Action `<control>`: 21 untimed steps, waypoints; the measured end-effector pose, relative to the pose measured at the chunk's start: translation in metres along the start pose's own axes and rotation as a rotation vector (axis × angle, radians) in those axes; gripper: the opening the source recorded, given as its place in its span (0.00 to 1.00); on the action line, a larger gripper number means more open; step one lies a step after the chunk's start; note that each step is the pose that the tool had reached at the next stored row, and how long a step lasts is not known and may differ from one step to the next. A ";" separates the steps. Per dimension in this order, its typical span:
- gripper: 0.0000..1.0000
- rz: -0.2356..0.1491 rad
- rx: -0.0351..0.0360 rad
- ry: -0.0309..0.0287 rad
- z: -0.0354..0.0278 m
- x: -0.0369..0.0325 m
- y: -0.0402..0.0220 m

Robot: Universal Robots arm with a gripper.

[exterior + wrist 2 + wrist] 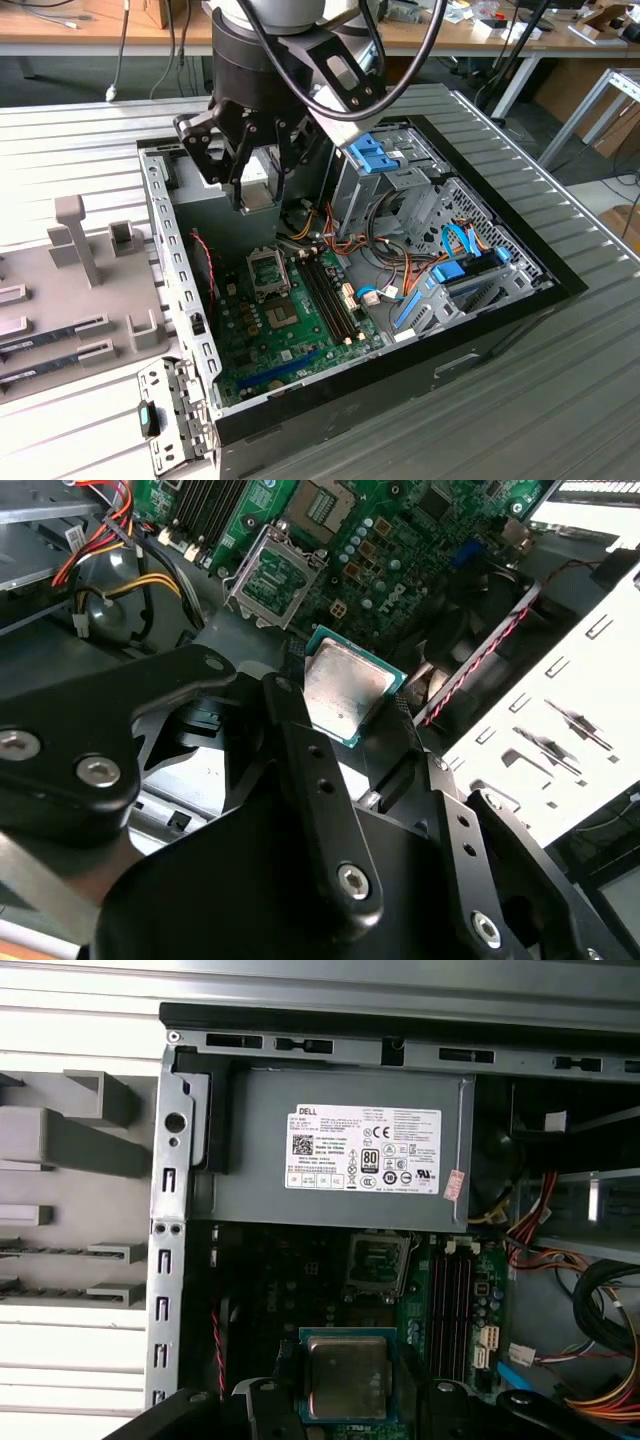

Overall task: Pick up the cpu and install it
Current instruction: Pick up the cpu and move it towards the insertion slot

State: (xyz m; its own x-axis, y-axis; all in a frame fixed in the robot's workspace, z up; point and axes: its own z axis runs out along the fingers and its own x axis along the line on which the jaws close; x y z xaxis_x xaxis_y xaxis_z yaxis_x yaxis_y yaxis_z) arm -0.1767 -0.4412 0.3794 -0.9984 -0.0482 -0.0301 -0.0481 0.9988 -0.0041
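Observation:
The cpu [346, 687], a small square chip with a silver-grey top and a thin green rim, is held between my black fingers [290, 720] in both wrist views. My gripper [257, 202] is shut on the cpu [257, 193] and hangs inside the open computer case, above the green motherboard [290, 340]. The open cpu socket [268, 272] with its metal frame lies on the board below and a little ahead of the cpu [347, 1374]. It appears in both wrist views as the socket [278, 580] [378, 1260].
A grey power-supply box [340, 1150] with a white label fills the case's far end. Memory slots [325, 290], coloured cables [390, 260] and a blue-tabbed drive cage [400, 170] lie toward the exterior view's right. A grey parts fixture [80, 240] stands outside the case wall [180, 280].

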 end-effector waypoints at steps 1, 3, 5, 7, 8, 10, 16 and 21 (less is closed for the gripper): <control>0.47 0.000 0.0002 0.0001 0.0004 -0.0011 -0.0001; 0.47 0.000 0.0005 0.0000 0.0014 -0.0037 -0.0002; 0.47 0.000 0.0008 0.0000 0.0024 -0.0061 -0.0003; 0.47 0.000 0.0012 0.0001 0.0031 -0.0081 -0.0004; 0.47 0.000 0.0013 0.0000 0.0037 -0.0094 -0.0005; 0.47 0.000 0.0018 0.0001 0.0047 -0.0120 -0.0006; 0.47 0.000 0.0031 0.0002 0.0076 -0.0203 -0.0010; 0.47 0.000 0.0041 0.0002 0.0107 -0.0293 -0.0014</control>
State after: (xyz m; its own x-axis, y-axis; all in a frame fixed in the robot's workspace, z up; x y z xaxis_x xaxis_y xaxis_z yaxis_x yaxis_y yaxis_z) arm -0.1471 -0.4413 0.3696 -0.9984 -0.0484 -0.0299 -0.0482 0.9988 -0.0083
